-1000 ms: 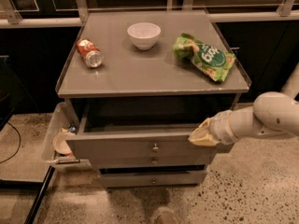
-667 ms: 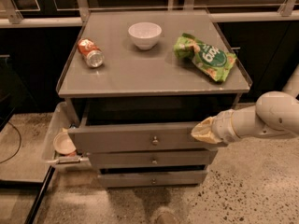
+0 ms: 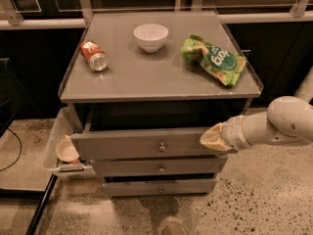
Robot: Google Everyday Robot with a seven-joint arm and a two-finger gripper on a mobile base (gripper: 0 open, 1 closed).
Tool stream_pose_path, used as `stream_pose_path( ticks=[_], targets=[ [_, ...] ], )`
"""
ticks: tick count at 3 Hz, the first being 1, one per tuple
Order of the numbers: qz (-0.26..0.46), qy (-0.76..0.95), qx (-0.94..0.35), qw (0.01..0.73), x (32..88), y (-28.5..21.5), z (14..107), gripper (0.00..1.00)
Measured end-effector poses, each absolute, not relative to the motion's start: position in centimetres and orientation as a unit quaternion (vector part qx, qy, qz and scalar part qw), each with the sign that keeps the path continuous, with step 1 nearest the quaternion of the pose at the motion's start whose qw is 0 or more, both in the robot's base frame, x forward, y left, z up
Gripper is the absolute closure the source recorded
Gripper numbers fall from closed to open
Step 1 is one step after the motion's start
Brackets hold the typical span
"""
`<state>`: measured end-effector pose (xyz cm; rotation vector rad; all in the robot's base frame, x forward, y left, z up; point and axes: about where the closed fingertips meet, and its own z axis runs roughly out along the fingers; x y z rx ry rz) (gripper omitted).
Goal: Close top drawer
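Note:
The top drawer (image 3: 132, 145) is a wide grey drawer with a small round metal knob (image 3: 162, 146) mid-front. It stands well out from the grey cabinet, with a wide dark gap showing above its front. My gripper (image 3: 211, 138) comes in from the right on a white arm and rests against the right end of the drawer front. Two slimmer grey drawers (image 3: 159, 168) with the same knobs sit below.
On the cabinet top (image 3: 146, 80) lie a red can on its side (image 3: 94, 56), a white bowl (image 3: 150, 36) and a green chip bag (image 3: 215, 58). A clear tray with a small cup (image 3: 66, 151) hangs at the cabinet's left side. Speckled floor lies around.
The top drawer has slid inward toward the cabinet, and my gripper has moved in with its front panel.

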<state>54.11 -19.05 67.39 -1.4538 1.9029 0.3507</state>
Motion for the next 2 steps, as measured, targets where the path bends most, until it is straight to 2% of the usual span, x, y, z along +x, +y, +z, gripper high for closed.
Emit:
stream_pose_path(
  ticks=[2],
  targets=[
    [0.136,0.736,-0.562,0.353,54.11,-19.04,67.38,0.13]
  ],
)
